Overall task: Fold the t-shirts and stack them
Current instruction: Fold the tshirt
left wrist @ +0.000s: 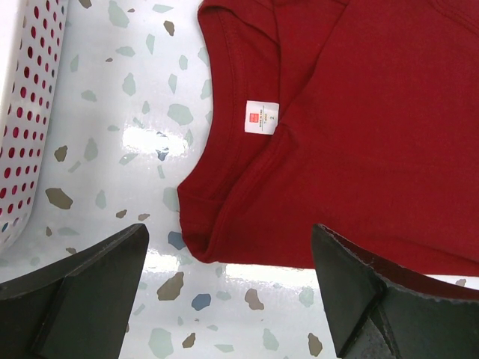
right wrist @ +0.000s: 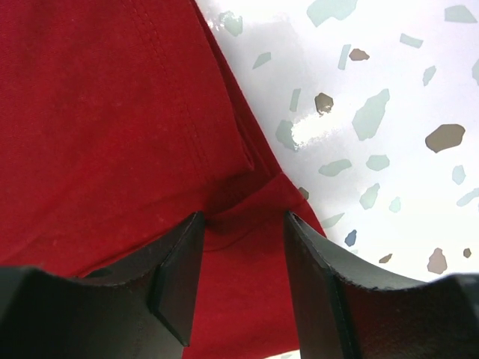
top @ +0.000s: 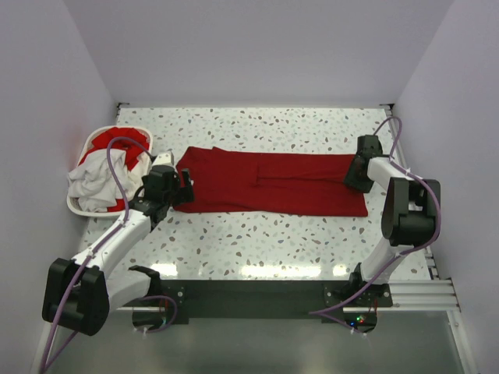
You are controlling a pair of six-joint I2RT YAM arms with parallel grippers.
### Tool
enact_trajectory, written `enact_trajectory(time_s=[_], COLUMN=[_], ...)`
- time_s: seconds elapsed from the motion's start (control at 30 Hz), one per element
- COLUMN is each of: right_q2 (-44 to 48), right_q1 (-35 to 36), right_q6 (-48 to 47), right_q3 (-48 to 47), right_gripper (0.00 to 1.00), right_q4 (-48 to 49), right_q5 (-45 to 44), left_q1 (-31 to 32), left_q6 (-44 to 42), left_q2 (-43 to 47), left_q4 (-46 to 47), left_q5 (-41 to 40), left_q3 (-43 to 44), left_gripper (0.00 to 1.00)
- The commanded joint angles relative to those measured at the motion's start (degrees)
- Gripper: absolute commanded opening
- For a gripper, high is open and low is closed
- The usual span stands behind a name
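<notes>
Top external view gives us the red t-shirt (top: 273,183) laid as a long strip across the speckled table (top: 257,241), collar end to the left and hem end to the right. Its sleeves cannot be made out, and the right arm's own body mostly hides its fingertips from above. At the far left a white laundry basket (top: 76,207) holds a crumpled white t-shirt (top: 90,183) and a second red t-shirt (top: 121,140), both partly buried and hard to read. From the left wrist we see only the collar corner, with its small white neck label (left wrist: 262,116), whose print is too small to read; the rest of the cloth runs out of view. The left gripper (left wrist: 228,243) stands spread wide above that corner, holding nothing. From the right wrist, the right gripper (right wrist: 243,224) has its jaws part-way apart, set down astride a small pucker at the hem corner, with red cloth lying in the gap. We cannot tell whether the tips press into the cloth.
</notes>
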State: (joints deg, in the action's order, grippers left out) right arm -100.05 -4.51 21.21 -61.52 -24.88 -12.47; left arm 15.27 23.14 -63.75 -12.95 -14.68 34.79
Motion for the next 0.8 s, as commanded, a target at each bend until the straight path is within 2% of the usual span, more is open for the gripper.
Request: enact_trajectory(time_s=[0.0, 0.07, 0.1, 0.23, 0.27, 0.77], right_q2=[-0.32, -0.15, 0.03, 0.56, 1.17, 2.76], right_q1=[0.03, 0.03, 0.03, 0.03, 0.03, 0.03], right_q6=[1.55, 1.38, 1.20, 0.67, 0.59, -0.38], right_q3=[-2.12, -2.03, -2.03, -2.64, -2.73, -8.27], right_gripper=[0.47, 0.42, 0.33, 0.10, 0.01, 0.00], right_q4=[1.15, 1.07, 1.15, -0.07, -0.25, -2.98], right_q5=[-1.86, -1.95, -1.94, -1.94, -2.12, -2.21], left_q1=[-0.50, -0.50, -0.50, -0.50, -0.50, -0.50], left_q6=[-0.46, -0.55, -0.55, -0.64, -0.64, -0.64], left_q2=[0.38, 0.29, 0.29, 0.20, 0.20, 0.38], left_q4=[1.44, 1.52, 1.52, 1.52, 1.52, 1.26], left_q5=[0.00, 0.00, 0.00, 0.00, 0.00, -0.53], left_q3=[1.07, 1.07, 1.07, 1.07, 1.07, 1.07], left_gripper=[0.94, 0.94, 0.94, 0.94, 0.94, 0.95])
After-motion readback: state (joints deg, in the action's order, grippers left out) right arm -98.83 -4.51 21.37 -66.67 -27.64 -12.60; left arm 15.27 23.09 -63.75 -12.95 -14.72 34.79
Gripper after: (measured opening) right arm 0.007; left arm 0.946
